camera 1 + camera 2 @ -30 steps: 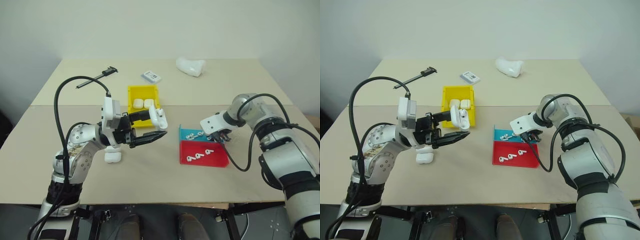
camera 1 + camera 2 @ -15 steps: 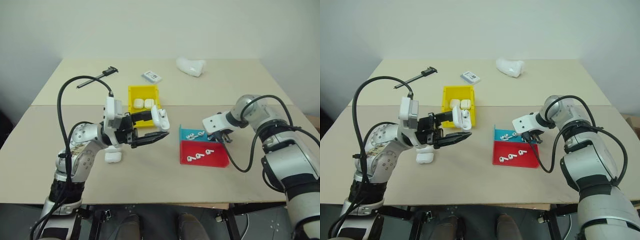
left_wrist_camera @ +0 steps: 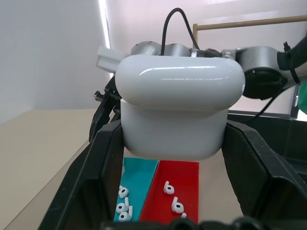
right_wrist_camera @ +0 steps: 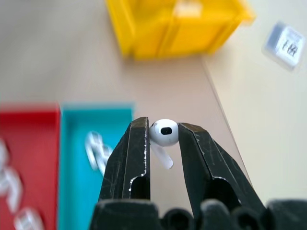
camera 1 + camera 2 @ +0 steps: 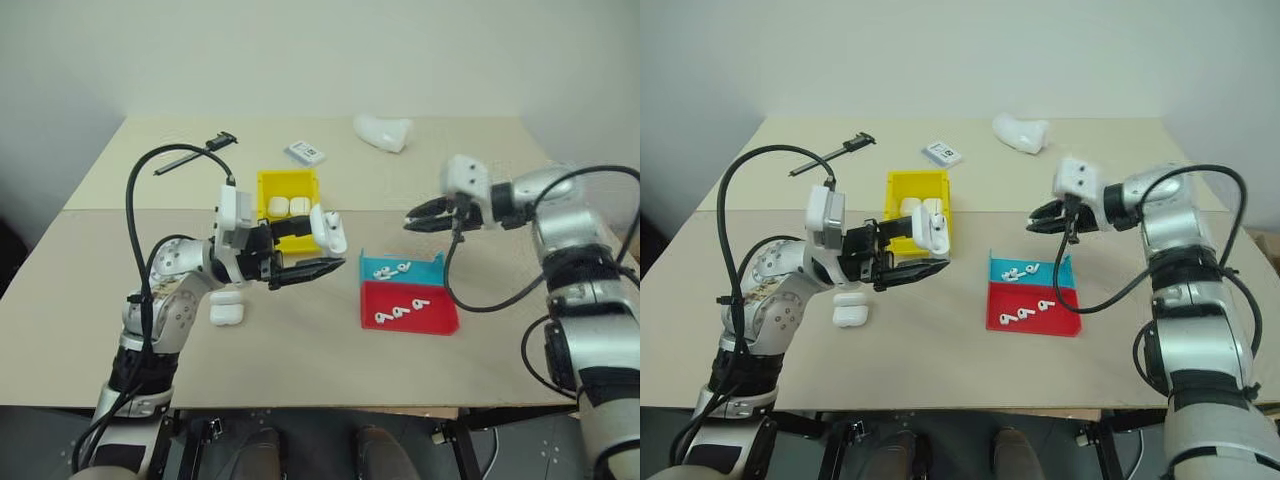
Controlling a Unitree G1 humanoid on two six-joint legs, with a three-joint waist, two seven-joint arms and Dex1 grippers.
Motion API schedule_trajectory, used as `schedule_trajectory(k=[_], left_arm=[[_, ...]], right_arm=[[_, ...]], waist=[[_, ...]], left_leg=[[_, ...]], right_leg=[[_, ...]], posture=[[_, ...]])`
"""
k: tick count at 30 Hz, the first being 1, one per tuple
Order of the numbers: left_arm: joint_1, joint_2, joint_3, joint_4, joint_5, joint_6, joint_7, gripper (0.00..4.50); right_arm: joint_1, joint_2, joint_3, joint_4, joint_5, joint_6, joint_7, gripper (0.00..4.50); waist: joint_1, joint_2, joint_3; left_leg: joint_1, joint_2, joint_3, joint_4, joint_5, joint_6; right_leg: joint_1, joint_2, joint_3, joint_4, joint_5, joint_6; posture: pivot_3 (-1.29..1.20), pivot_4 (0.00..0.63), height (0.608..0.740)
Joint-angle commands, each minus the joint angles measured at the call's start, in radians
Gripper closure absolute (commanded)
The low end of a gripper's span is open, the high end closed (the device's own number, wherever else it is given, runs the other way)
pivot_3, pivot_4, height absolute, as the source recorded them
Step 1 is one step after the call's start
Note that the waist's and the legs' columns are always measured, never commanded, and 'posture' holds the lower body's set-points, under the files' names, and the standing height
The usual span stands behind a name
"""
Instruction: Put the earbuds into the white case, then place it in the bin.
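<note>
Right gripper (image 4: 163,139) has its two black fingers pinched on a tiny glossy white earbud (image 4: 164,133), held up in the air above the table, past the far side of the shallow blue tray (image 5: 400,270). Left gripper (image 5: 318,252) is clamped on a small glossy white rounded case (image 5: 327,230), lid flipped open, hovering just beside the bright yellow plastic bin (image 5: 268,189). That bin already has a couple of identical white cases (image 5: 289,205) sitting in it. More earbuds lie in the blue tray and in the shallow red tray (image 5: 440,321) touching it. Another closed white case (image 5: 227,313) sits on the beige tabletop (image 5: 300,350) near the left arm.
</note>
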Motion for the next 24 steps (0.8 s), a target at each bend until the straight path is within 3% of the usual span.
schedule_trajectory(k=[1,3,6,12,18,24], left_arm=[[-0.039,-0.022,-0.001,0.015,-0.006,-0.023,0.001,1.72],[-0.060,-0.044,-0.011,0.043,0.004,-0.032,0.005,1.72],[-0.084,-0.066,-0.020,0.073,0.006,-0.037,-0.004,1.72],[-0.126,-0.094,-0.040,0.125,0.014,-0.044,-0.037,1.72],[-0.152,-0.117,-0.047,0.162,0.026,-0.059,-0.054,1.72],[-0.155,-0.129,-0.047,0.169,0.035,-0.065,-0.059,1.72]], right_arm=[[0.080,0.013,-0.210,-0.370,0.328,0.456,-0.140,3.43],[0.132,0.066,-0.331,-0.551,0.518,0.691,-0.295,3.43],[0.162,0.158,-0.459,-0.728,0.753,0.886,-0.516,3.43],[0.207,0.245,-0.508,-0.912,1.080,0.992,-0.828,3.43],[0.276,0.207,-0.430,-0.998,1.214,0.954,-0.957,3.43],[0.317,0.151,-0.330,-1.044,1.197,0.918,-0.976,3.43]], waist=[[0.004,0.000,0.000],[0.006,0.000,0.000],[0.000,0.000,0.000],[-0.003,0.000,0.000],[-0.003,0.000,0.000],[-0.004,0.000,0.000]], left_leg=[[0.000,0.000,0.000,0.000,0.000,0.000],[-0.001,0.000,-0.002,0.000,0.000,0.000],[0.000,0.000,-0.003,0.000,0.000,0.000],[0.000,-0.001,-0.003,-0.001,0.000,0.000],[-0.004,-0.001,-0.005,0.000,0.000,0.001],[-0.005,-0.001,-0.006,0.000,0.000,0.001]], right_leg=[[0.000,0.000,0.000,0.000,0.000,0.000],[-0.001,-0.001,0.000,0.001,0.000,0.000],[0.000,0.000,0.000,0.002,0.000,0.000],[0.000,0.000,0.000,0.001,0.000,0.000],[-0.001,0.000,-0.002,-0.003,0.000,0.001],[-0.001,0.000,-0.003,-0.003,0.000,0.001]], posture=[[0.00,0.150,0.740],[0.00,0.150,0.740],[0.00,0.150,0.740],[0.00,0.150,0.740],[0.00,0.150,0.740],[0.00,0.150,0.740]])
